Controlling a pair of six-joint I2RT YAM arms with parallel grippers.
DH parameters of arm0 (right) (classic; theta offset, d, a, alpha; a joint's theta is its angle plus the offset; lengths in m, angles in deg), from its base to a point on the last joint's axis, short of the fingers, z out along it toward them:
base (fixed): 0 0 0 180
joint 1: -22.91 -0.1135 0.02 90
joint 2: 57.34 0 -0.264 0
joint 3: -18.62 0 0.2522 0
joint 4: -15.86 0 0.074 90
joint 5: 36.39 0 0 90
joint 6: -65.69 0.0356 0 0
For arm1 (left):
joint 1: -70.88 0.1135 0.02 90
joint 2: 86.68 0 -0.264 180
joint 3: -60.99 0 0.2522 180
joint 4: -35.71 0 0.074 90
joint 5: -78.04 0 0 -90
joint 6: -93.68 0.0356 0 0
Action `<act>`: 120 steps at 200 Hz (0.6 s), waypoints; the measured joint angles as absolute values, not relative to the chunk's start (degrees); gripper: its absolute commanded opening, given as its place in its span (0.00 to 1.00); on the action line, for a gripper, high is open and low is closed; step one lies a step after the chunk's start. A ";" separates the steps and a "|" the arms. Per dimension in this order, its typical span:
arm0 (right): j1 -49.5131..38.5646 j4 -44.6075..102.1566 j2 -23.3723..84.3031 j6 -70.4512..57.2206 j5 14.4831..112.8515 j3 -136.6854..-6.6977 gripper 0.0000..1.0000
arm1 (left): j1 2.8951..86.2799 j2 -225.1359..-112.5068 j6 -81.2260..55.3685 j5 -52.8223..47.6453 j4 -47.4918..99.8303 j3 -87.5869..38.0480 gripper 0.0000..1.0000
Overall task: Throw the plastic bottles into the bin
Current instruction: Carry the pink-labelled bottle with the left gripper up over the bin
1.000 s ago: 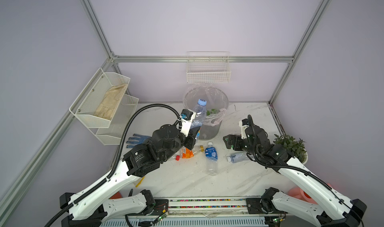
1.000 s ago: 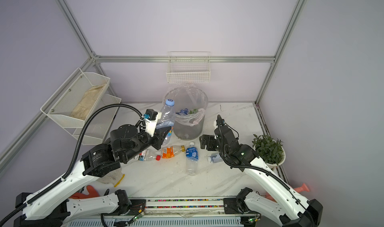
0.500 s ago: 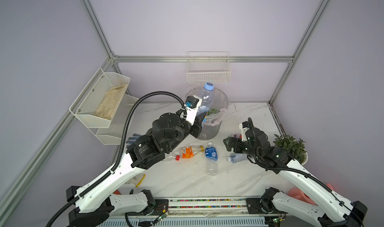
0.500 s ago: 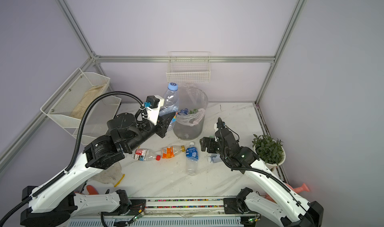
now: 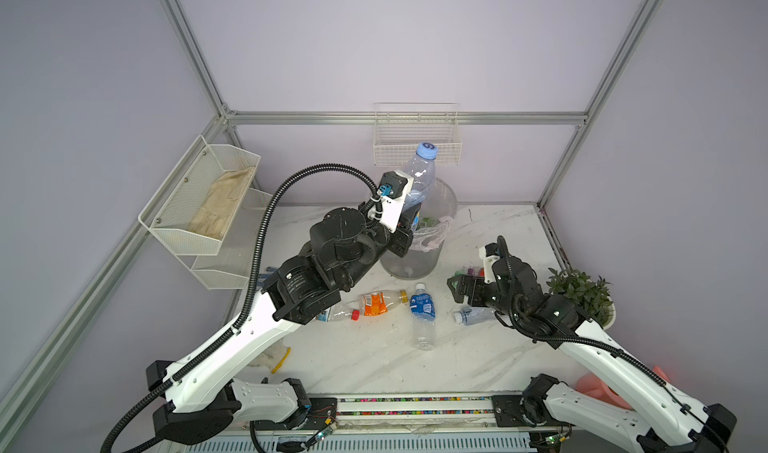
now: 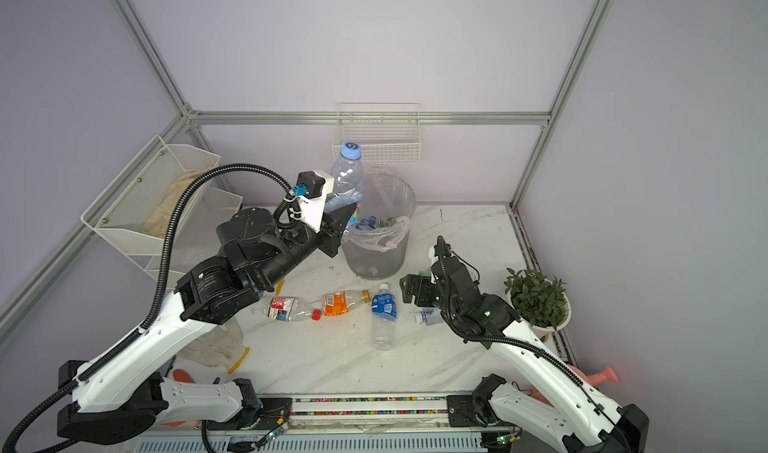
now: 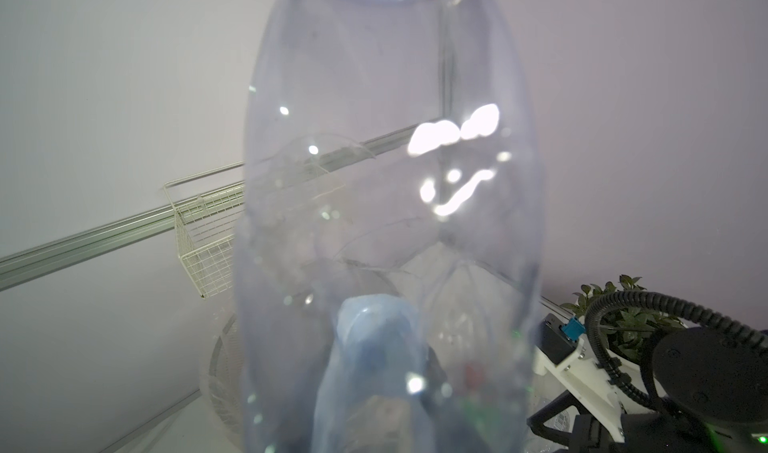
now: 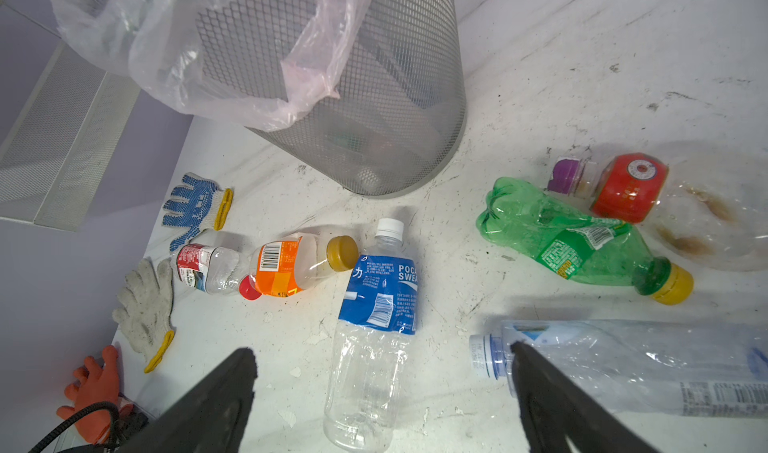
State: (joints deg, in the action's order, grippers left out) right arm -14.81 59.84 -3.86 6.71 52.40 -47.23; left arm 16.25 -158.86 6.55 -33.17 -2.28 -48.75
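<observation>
While the left gripper (image 5: 411,222) was closed on a big clear bottle (image 5: 420,172) with a pale blue cap, holding it upright at the left rim of the bin (image 5: 415,260), the right gripper (image 5: 457,287) hovered wide open and empty low over the table (image 5: 478,359), near 1 blue-labelled bottle (image 5: 422,309) and 1 crushed clear bottle (image 5: 476,316).

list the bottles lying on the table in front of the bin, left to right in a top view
red-label bottle → orange-label bottle → blue-label pocari sweat bottle → green bottle → clear bottle → red-label bottle with purple cap
</observation>
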 measured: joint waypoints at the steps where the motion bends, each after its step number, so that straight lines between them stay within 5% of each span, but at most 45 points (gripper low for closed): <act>1: -14.81 59.84 -3.91 6.71 52.40 -47.21 0.97 | 16.25 -158.88 6.55 -33.17 -2.28 -48.80 0.29; 120: -14.81 60.08 -4.96 6.95 52.45 -46.86 0.97 | 24.60 -165.16 5.83 -27.60 -1.62 -54.66 0.30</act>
State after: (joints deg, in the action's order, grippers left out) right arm -14.81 60.08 -4.96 6.95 52.45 -46.86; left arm 24.60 -165.16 5.83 -27.60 -1.62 -54.66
